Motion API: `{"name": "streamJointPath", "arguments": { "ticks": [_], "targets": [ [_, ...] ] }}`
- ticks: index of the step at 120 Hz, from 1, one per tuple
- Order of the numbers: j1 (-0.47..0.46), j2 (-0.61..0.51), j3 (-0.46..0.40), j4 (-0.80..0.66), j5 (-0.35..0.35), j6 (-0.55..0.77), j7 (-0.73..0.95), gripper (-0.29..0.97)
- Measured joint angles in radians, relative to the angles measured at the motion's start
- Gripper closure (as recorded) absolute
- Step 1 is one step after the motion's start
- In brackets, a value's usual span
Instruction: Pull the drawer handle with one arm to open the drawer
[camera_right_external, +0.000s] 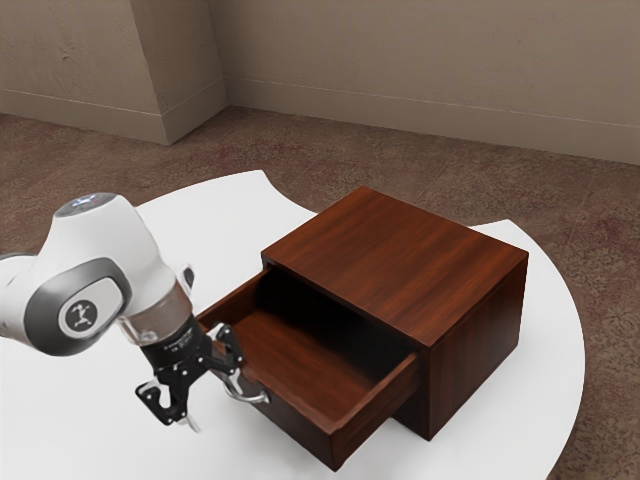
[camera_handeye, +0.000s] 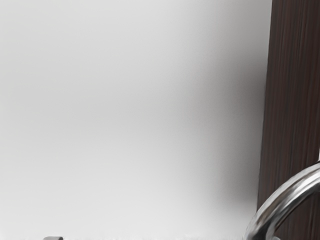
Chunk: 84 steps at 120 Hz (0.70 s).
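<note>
The drawer (camera_right_external: 375, 395) is standing pulled well out of the cabinet (camera_right_external: 400, 260), toward the near left of the table (camera_right_external: 530, 400). The gripper (camera_right_external: 198, 390) is hovering at the drawer front with fingers spread and released, the handle (camera_right_external: 247, 393) lying just beside the finger nearer the drawer.

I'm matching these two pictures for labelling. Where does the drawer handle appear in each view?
Exterior view: the handle, a metal loop, sits low and left of centre, on the drawer front of the pulled-out drawer, beside the gripper.
Wrist view: the handle is the shiny curved bar against the dark wood.
Shared landmark: the dark wood drawer front that carries the handle.
</note>
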Motion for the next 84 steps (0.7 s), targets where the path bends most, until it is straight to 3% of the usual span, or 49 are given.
{"name": "streamJointPath", "arguments": {
  "ticks": [84],
  "targets": [
    [-0.027, -0.050, 0.007, 0.016, 0.028, -0.054, -0.006, 0.09]
  ]
}}
